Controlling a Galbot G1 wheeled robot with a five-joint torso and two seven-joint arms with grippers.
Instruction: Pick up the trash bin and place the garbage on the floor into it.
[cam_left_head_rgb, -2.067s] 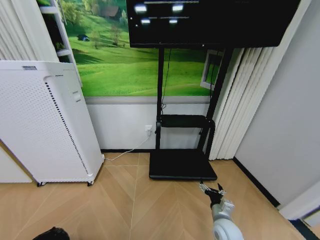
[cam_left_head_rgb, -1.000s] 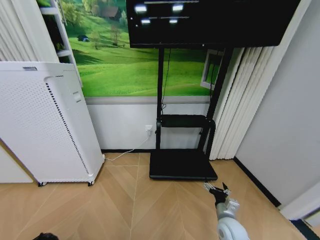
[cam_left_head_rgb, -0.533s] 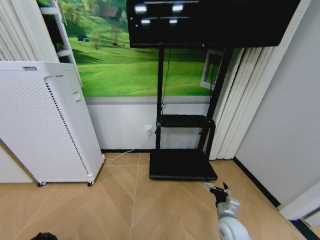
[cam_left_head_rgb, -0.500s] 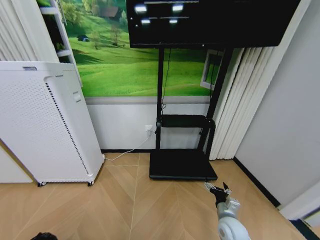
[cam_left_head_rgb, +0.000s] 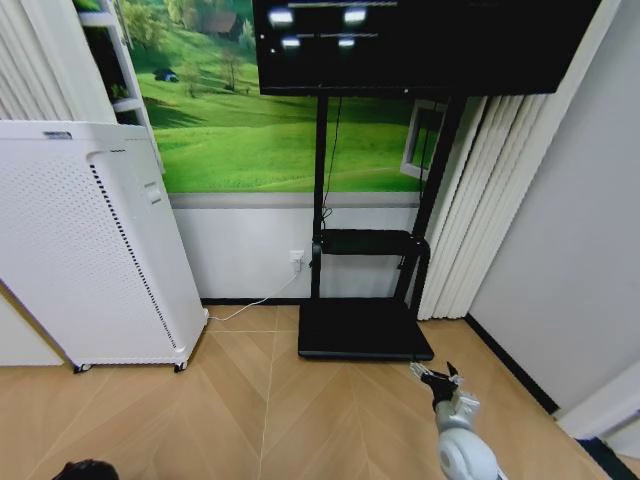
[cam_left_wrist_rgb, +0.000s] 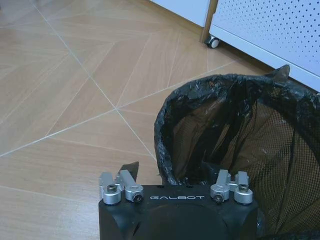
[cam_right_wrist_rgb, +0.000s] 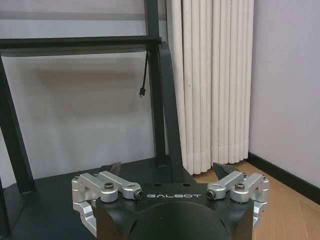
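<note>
We take the trash bin (cam_left_wrist_rgb: 235, 145) as landmark. In the left wrist view it stands on the floor (cam_left_wrist_rgb: 75, 100), lined with a black bag, its mesh wall showing inside, just beside the wheeled foot of the white perforated appliance (cam_left_wrist_rgb: 270, 30).

The left gripper (cam_left_wrist_rgb: 175, 187) sits right at the bin's near rim. Its fingers are spread, one outside the wall and one apparently over the inside; whether either touches the rim or bag we cannot tell. Nothing is pinched yet.

The right gripper (cam_left_head_rgb: 440, 377) hangs well away from the bin, in front of the black TV stand base (cam_left_head_rgb: 365, 330), fingers spread and empty.

Risks, as we judge them:
- The fingers could close on loose bag film alone, not the rim; the liner would pull out and the bin stay down or tip.
- A one-sided grip on a light, tapered bin would let it swing or tilt when lifted.
- The bin stands so near the appliance that a swing could knock it.

Hard to make out:
- No garbage can be seen on the floor in these views, so its place relative to the bin is unknown.
- The bin's far side and bottom are cut off.
- In the head view a dark shape (cam_left_head_rgb: 85, 468) at the bottom edge is too clipped to identify.
</note>
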